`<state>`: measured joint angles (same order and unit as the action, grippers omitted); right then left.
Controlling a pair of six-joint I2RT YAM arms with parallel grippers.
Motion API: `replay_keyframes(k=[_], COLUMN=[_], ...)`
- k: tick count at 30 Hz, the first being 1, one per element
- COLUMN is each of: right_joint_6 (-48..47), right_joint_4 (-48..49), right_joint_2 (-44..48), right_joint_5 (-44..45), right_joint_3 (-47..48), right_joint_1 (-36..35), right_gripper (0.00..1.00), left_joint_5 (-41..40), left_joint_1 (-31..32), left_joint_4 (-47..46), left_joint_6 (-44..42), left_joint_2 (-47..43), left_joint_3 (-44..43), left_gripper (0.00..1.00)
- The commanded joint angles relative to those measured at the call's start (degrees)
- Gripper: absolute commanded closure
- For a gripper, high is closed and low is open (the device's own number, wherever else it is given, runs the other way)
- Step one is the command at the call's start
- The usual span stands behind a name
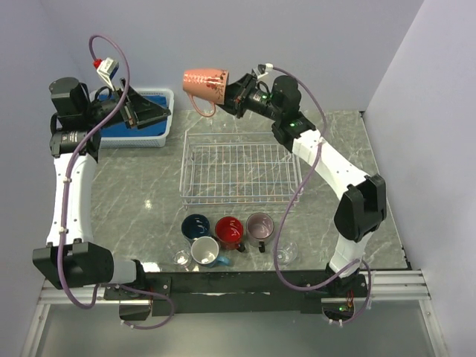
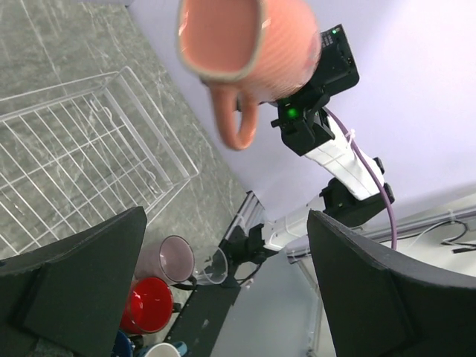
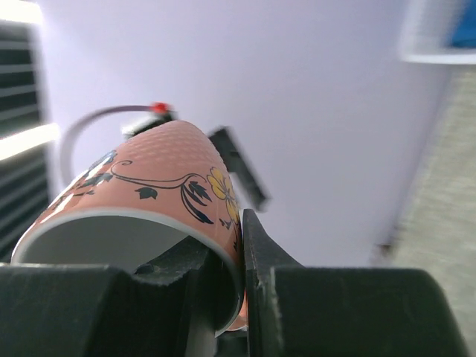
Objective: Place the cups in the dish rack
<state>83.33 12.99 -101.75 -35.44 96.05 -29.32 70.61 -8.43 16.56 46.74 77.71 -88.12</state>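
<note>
My right gripper [image 1: 232, 93] is shut on the rim of the salmon-orange mug [image 1: 207, 86] and holds it on its side, high above the far left corner of the white wire dish rack [image 1: 242, 167], handle down. In the right wrist view one finger is inside the mug [image 3: 149, 186] and one outside. The rack holds nothing. The navy [image 1: 196, 226], red [image 1: 229, 231], mauve [image 1: 259, 226] and light blue [image 1: 206, 252] mugs and two clear glass cups [image 1: 181, 258] [image 1: 286, 253] stand in front of the rack. My left gripper [image 1: 152, 111] is open and empty.
A white plastic basket with blue cloth [image 1: 141, 126] sits at the back left, under my left gripper. The left wrist view shows the held mug [image 2: 245, 41], the rack [image 2: 82, 156], and the mauve [image 2: 175, 259] and red [image 2: 149, 303] mugs. Walls close the back and right.
</note>
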Motion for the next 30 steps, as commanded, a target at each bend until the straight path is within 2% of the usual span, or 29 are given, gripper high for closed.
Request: replay_keyframes(k=[1, 4, 6, 11, 15, 18, 22, 30], right_joint_6=[13.4, 10.5, 11.5, 7.8, 7.4, 7.5, 7.8, 8.6], right_joint_4=[16.9, 12.4, 13.7, 8.7, 9.5, 10.4, 11.3, 11.3], right_joint_2=[-2.6, -3.6, -4.0, -3.5, -2.4, -2.0, -2.5, -4.6], right_joint_5=[-4.7, -4.6, -4.6, -5.1, -5.1, -5.1, -5.1, -5.3], right_joint_3=[6.1, 9.2, 8.7, 8.8, 4.8, 3.0, 2.7, 5.8], right_joint_1=[-2.1, -3.2, -3.5, -3.9, -3.9, -3.9, -3.9, -3.9], right_gripper=[1.00, 1.00, 1.00, 1.00, 1.00, 1.00, 1.00, 1.00], left_joint_5=[-1.5, -1.9, -3.0, -5.2, -6.1, -6.6, -6.8, -7.2], left_joint_1=[1.2, 2.7, 4.0, 7.4, 8.0, 8.1, 11.3, 14.2], left_joint_4=[-3.3, -7.1, -9.7, -13.0, -17.9, -18.7, -20.4, -19.4], left_joint_6=[-4.5, -0.8, 0.5, 3.3, 7.3, 8.4, 9.9, 9.7], left_joint_2=[-2.5, -2.1, -2.0, -0.9, 0.1, 0.6, 0.5, -0.7], left_joint_3=[1.3, 2.6, 2.6, 2.1, 2.1, 1.5, 2.2, 4.4], left_gripper=[0.04, 0.04, 0.04, 0.04, 0.04, 0.04, 0.04, 0.04])
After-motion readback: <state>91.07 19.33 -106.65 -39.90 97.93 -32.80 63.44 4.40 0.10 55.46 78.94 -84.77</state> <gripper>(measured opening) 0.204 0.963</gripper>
